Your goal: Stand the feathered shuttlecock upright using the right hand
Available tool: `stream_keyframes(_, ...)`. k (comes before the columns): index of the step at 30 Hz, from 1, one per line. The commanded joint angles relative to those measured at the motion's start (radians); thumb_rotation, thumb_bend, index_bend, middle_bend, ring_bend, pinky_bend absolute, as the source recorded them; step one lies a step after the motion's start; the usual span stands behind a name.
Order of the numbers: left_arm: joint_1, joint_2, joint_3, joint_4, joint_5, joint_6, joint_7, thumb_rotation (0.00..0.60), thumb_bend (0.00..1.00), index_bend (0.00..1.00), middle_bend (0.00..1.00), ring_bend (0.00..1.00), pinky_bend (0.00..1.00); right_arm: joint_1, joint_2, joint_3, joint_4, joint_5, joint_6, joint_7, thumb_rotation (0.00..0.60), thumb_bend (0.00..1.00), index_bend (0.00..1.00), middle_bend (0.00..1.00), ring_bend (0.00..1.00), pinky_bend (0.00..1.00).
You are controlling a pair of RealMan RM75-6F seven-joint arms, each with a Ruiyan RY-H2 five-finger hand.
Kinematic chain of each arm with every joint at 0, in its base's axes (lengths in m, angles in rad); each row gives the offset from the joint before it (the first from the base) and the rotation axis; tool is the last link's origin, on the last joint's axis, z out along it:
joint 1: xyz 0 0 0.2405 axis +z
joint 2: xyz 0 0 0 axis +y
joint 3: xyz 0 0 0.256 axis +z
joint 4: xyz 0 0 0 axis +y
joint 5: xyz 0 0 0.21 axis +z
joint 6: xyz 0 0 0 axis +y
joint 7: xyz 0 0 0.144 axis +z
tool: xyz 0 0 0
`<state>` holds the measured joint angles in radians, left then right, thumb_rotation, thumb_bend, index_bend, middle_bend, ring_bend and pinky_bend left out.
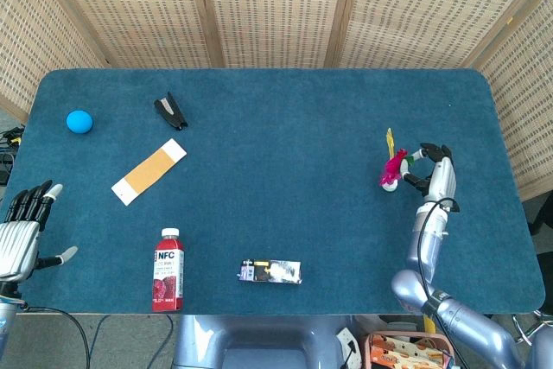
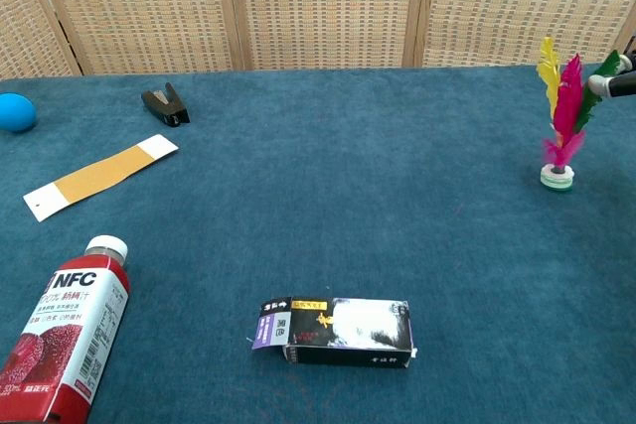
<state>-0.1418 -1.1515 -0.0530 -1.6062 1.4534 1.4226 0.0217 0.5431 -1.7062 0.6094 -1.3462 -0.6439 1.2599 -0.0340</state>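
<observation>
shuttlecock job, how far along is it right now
Mostly done: the feathered shuttlecock stands upright, its white base on the blue table, feathers pointing up. In hand: the right hand is at the feather tips and seems to pinch the green feather; the chest view shows a fingertip on it. Left: letting go and drawing the hand clear without tipping it.
</observation>
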Motion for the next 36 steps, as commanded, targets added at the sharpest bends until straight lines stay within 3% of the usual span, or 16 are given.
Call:
stream_keyframes(1,0.0,0.0,0.0,0.0,0.0,0.0,-0.001,0.6,0.0,0.0,0.0,0.0,0.0,-0.006,0.004,-0.013,0.005,-0.016,0.003,-0.001,0.6,0.39,0.51,0.06,0.0,0.0)
stream_keyframes(3,0.0,0.001,0.0,0.0,0.0,-0.001,-0.002,0.6,0.0,0.0,0.0,0.0,0.0,-0.016,0.015,-0.023,-0.002,-0.032,0.007,-0.003,0.6,0.37,0.38,0.0,0.0,0.0)
stream_keyframes(8,0.0,0.002,0.001,-0.001,0.003,0.001,-0.005,0.6,0.0,0.0,0.0,0.0,0.0,-0.036,0.034,-0.037,-0.016,-0.064,0.033,-0.006,0.6,0.32,0.19,0.0,0.0,0.0)
stream_keyframes(12,0.001,0.004,0.001,-0.002,0.005,0.003,-0.007,0.6,0.0,0.0,0.0,0.0,0.0,-0.071,0.056,-0.036,-0.053,-0.096,0.064,0.038,0.6,0.3,0.13,0.0,0.0,0.0)
stream_keyframes(16,0.003,0.006,0.001,-0.003,0.008,0.007,-0.011,0.6,0.0,0.0,0.0,0.0,0.0,-0.132,0.103,-0.083,-0.123,-0.188,0.092,0.097,0.6,0.3,0.11,0.0,0.0,0.0)
stream_keyframes(25,0.001,0.009,0.004,-0.004,-0.006,-0.009,0.011,0.6,0.0,0.0,0.0,0.0,0.0,-0.296,0.259,-0.31,-0.244,-0.491,0.211,0.115,0.6,0.3,0.07,0.0,0.0,0.0)
stream_keyframes(30,0.003,0.006,0.007,-0.009,-0.001,-0.002,0.036,0.6,0.0,0.0,0.0,0.0,0.0,-0.366,0.35,-0.444,-0.219,-0.689,0.269,0.134,0.6,0.3,0.05,0.0,0.0,0.0)
stream_keyframes(36,0.004,0.002,0.01,-0.012,-0.001,-0.002,0.061,0.6,0.0,0.0,0.0,0.0,0.0,-0.41,0.387,-0.55,-0.13,-0.823,0.316,-0.034,0.6,0.3,0.05,0.0,0.0,0.0)
